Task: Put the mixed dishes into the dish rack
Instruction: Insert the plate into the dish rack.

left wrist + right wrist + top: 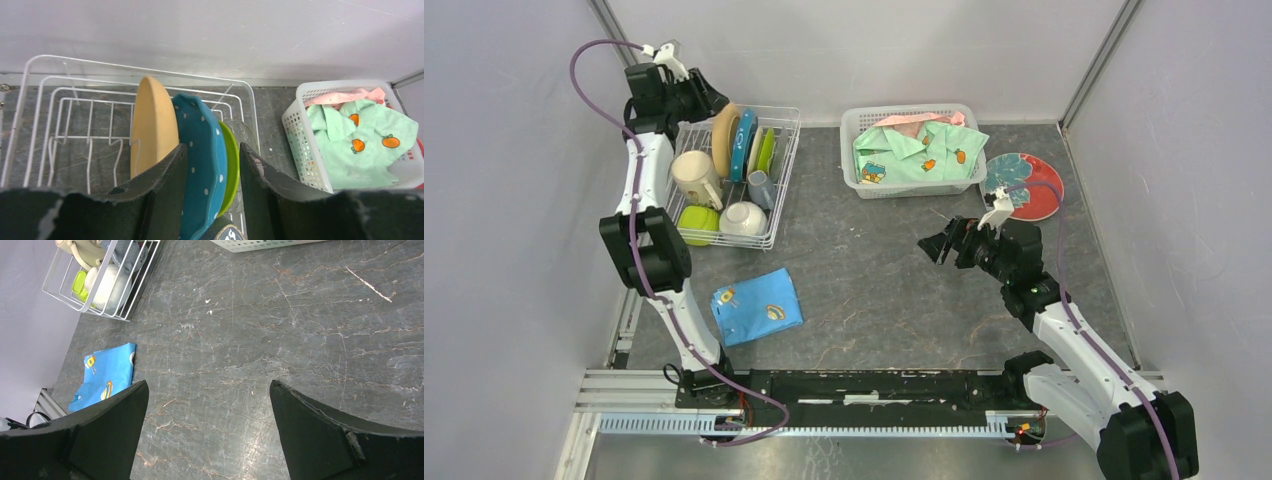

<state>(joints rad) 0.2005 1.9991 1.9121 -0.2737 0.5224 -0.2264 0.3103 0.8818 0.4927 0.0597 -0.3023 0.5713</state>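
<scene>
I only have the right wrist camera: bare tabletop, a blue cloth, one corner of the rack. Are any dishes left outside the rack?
Observer: One. A red plate lies flat on the table, right of the white basket, beyond the right gripper.
Operator: Where is the left gripper?
Observer: The left gripper is over the far end of the dish rack, open and not around the upright blue dotted plate. It does not grip it.
Operator: What stands next to that plate?
Observer: A tan plate on one side, a lime-green plate on the other.
</scene>
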